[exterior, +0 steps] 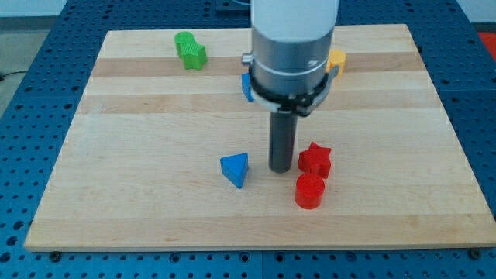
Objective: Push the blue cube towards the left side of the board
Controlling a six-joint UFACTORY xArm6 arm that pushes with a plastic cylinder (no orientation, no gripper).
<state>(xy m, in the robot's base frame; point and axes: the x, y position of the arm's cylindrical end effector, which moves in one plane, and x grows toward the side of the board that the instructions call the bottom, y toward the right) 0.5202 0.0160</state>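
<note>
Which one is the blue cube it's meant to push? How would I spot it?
Start at the big grey arm hanging over the wooden board. The blue cube peeks out at the arm's left edge, mostly hidden behind it, up-left of my tip. The other blue block, a triangular one, lies fully visible nearer the view's bottom.

Bright, even light falls from above on the pale wooden board (155,194), with no harsh glare on it. Shadows are soft and short: a faint dark patch sits at the foot of my tip (280,170), and another beneath the red cylinder (309,191). The silver arm housing (293,39) above the tip shows a mild sheen. Focus is sharp throughout, edges barely distorted.
</note>
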